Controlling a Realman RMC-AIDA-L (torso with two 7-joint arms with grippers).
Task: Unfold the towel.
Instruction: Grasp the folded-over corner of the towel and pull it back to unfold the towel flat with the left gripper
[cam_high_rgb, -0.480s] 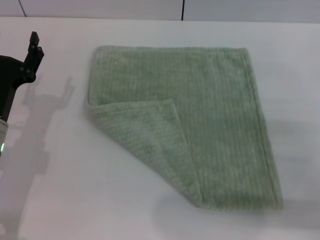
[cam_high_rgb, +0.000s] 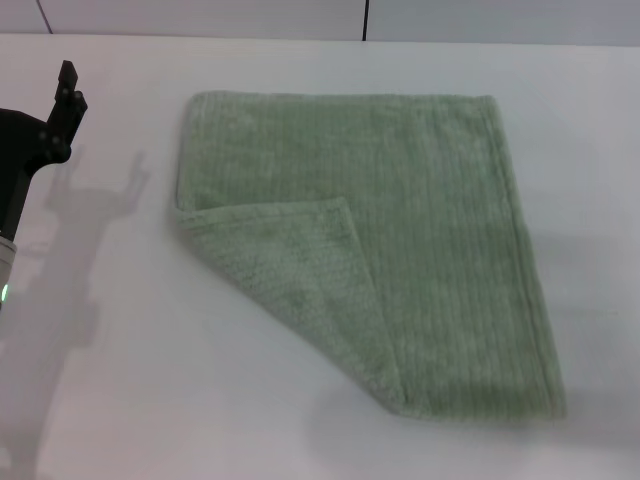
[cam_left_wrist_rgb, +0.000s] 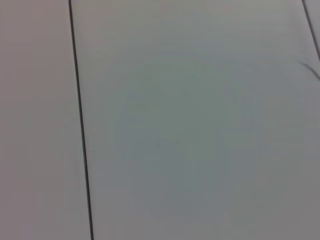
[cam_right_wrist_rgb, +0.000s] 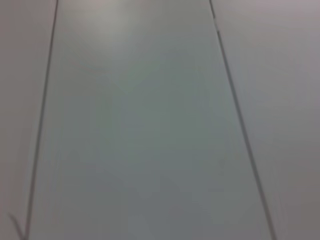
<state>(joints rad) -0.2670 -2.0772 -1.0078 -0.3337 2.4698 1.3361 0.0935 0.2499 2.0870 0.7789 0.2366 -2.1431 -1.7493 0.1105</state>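
Desk (cam_high_rgb: 110, 400): a plain white surface that carries everything in the head view.
Towel (cam_high_rgb: 430, 200): lies flat near the middle of the desk, its near-left corner doubled over onto the cloth.
Folded flap (cam_high_rgb: 300, 265): a triangle whose crease runs on a diagonal from the left edge down to the near edge; its free tip points in toward the towel's middle. By this look, the unfolding is not yet done.
Left gripper (cam_high_rgb: 66, 100): held above the desk at the far left, well apart from the towel and touching nothing; its fingers are parted.
Right gripper: not in sight in any view.
Key relation: the flap lies to the right of the left gripper and nearer the robot, so the left arm appears the nearer one for pulling that corner outward, across the crease.
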